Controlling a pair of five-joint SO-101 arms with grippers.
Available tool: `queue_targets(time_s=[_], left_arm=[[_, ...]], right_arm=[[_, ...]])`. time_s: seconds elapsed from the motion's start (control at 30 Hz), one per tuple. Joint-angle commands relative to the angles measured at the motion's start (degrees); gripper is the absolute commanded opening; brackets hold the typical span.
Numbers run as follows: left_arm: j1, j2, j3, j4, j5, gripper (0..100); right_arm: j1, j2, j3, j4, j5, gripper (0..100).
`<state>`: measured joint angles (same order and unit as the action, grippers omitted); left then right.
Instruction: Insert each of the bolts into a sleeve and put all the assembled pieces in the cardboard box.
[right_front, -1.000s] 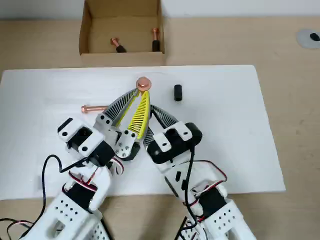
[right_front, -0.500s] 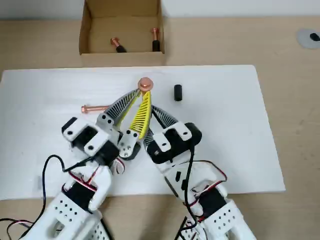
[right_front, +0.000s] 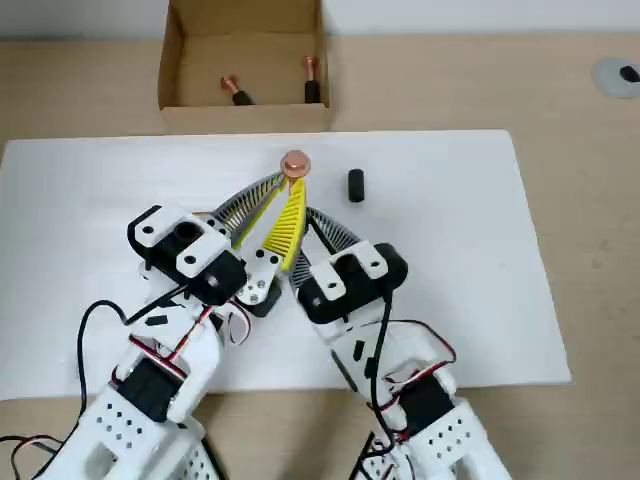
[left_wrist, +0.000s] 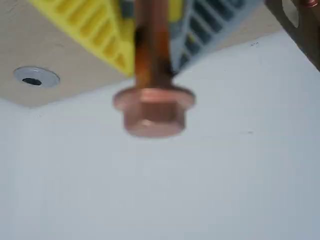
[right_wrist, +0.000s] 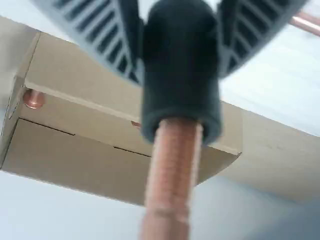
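Loose bolt (right_wrist: 306, 22): copper shank flat on the white mat (right_front: 450, 280), off to the left arm's side of the fingers. It was mostly hidden, so its heading was unclear. Not yet sleeved.

Cardboard box (right_front: 172, 70): beyond the fingertips, well apart. There were two assembled pieces inside. The left one (right_front: 236, 91) lay slanted, and the right one (right_front: 312, 82) ran roughly front to back. Both had their copper heads toward the far wall. That part looked done.

Left gripper (right_front: 288, 185): yellow and grey fingers clenched on the shank of the held bolt (left_wrist: 154, 112), just under its head. Seen from above the head was a round disc right at the fingertips. I judged the long axis close to upright, head up and thread down.

Right gripper (right_wrist: 180, 35): fingers clamped on the black sleeve (right_wrist: 181, 90), one on each side. The threaded shank sat in line with the sleeve and met its open end, so both parts shared one axis. It looked partly inserted, though the depth could not be told. This third piece was mid-assembly.

Spare sleeve (right_front: 355, 185): on the mat near the fingertips on the right arm's side, apart from them. Its long axis pointed toward the box.

Judged left to do: seat this bolt, box it, then join the loose bolt and spare sleeve and box those. Roughly half done.
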<state>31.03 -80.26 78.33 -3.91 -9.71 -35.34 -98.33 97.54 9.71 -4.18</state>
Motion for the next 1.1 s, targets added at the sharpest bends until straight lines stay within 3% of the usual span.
queue_targets(time_s=[0.0,0.1,0.3,0.5,0.63,0.9,1.07], left_arm=[[-1.41,0.04,-4.04,0.09,0.35,4],[-1.32,0.04,-4.75,3.52,0.44,7],[-1.23,0.04,-12.04,19.08,0.44,11],[2.46,0.13,-12.31,22.42,-0.09,12],[4.22,0.13,-12.04,23.21,-5.27,12],[3.60,0.22,-12.57,24.97,-9.76,16],[0.70,0.04,-13.89,23.65,-6.68,16]], right_arm=[[1.63,-0.84,-0.13,-2.20,-0.53,0.9],[2.86,-0.48,-0.13,-5.10,-0.35,0.9],[3.38,-0.40,-0.13,-5.80,-0.44,0.9],[3.03,-0.48,-0.13,-5.80,-0.53,0.9],[3.12,-0.48,-0.13,-5.71,-0.53,0.9],[3.30,-0.48,-0.13,-5.63,-0.35,0.9],[3.38,-0.40,-0.13,-5.54,-0.18,0.9]])
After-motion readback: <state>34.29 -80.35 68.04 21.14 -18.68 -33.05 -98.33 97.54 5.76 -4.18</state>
